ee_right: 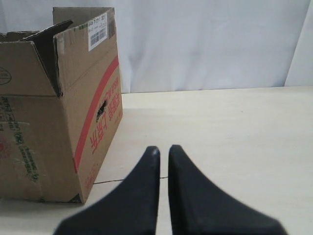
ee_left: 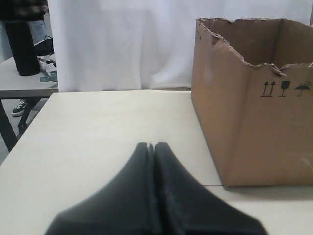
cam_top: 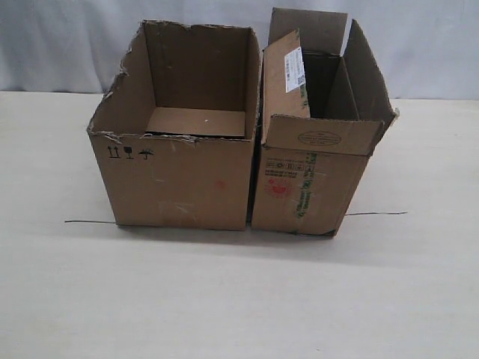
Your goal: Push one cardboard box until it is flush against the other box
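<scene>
The narrower carton with upright flaps and a white label stands on the right. The wider, ragged-rimmed carton with black symbols stands on the left. Only a thin dark slit separates their facing sides. Neither gripper shows in the exterior view. My left gripper is shut, tips touching, well above the table, with the wider carton ahead and to one side. My right gripper has its fingers almost together with nothing between them, apart from the narrower carton and its red print.
A pale wooden table carries both cartons, and a thin black line runs across it under them. A white curtain hangs behind. The left wrist view shows the table's edge and, beyond it, another table with a black object.
</scene>
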### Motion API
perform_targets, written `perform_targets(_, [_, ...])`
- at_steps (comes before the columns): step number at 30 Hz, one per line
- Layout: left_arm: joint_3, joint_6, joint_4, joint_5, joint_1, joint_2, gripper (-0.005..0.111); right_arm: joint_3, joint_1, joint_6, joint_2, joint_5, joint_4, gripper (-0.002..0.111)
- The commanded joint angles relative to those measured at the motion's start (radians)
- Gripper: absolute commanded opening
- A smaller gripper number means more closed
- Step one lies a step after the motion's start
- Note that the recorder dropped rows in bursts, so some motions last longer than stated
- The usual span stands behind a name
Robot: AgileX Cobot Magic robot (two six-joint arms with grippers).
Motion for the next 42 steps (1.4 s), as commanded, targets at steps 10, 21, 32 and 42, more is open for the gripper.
perform_targets(10, [0.002,-0.006,0.003,-0.004,0.030,-0.003,0.000,0.005,-0.006,-0.006,-0.003,-0.007,0.002,0.005])
perform_targets(21, [0.002,-0.006,0.003,-0.004,0.069,-0.003,0.000,0.005,-0.006,-0.006,-0.003,-0.007,0.002,0.005])
perform_targets(32, [0.002,-0.006,0.003,-0.004,0.069,-0.003,0.000,0.005,-0.006,-0.001,-0.003,-0.007,0.002,0.005])
perform_targets(42, [0.002,-0.006,0.003,-0.011,0.069,-0.003,0.000,0.005,-0.006,-0.001,-0.003,-0.007,0.002,0.005])
